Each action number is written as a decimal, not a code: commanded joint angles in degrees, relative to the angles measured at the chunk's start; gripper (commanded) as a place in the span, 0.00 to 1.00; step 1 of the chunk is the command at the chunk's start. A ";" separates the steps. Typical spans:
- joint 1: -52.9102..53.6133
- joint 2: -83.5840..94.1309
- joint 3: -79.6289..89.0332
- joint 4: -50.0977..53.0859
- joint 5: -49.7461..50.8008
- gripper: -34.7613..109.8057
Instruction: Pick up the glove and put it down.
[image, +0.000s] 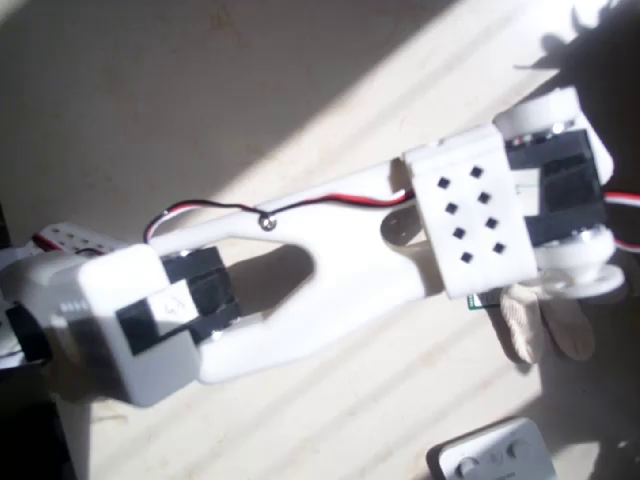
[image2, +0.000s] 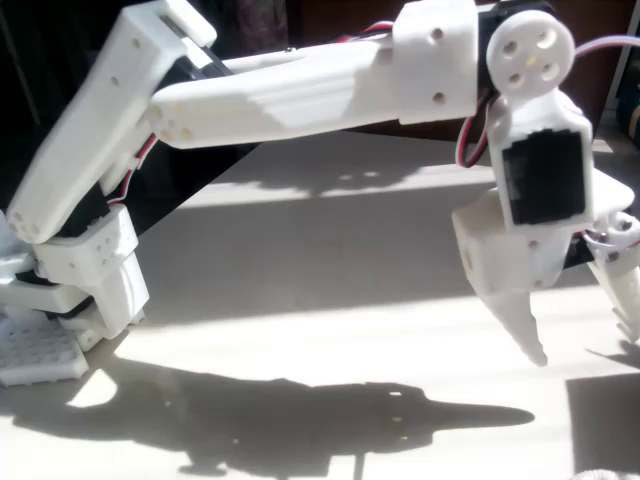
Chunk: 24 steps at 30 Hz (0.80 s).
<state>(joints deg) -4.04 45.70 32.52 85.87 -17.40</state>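
The cream-beige glove (image: 548, 322) lies on the table at the right of the overhead view, its stubby fingers poking out from under the white arm's wrist (image: 470, 215); the rest of it is hidden by the arm. In the fixed view my gripper (image2: 586, 345) hangs at the right, pointing down a little above the tabletop. It is open, with one white finger (image2: 522, 318) at the left, the other at the picture's right edge, and nothing between them.
A small green-edged card (image: 484, 300) peeks out beside the glove under the wrist. A grey device with round buttons (image: 495, 456) lies at the bottom edge of the overhead view. The arm's base (image2: 70, 290) stands at the left, and strong sunlight throws hard shadows.
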 joint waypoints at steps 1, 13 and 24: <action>-0.26 0.53 -1.93 -0.62 -0.18 0.31; -0.18 0.53 -1.93 -1.05 -0.35 0.24; -0.18 0.53 -1.93 -0.97 0.35 0.24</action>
<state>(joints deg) -4.04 45.62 32.52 85.43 -17.31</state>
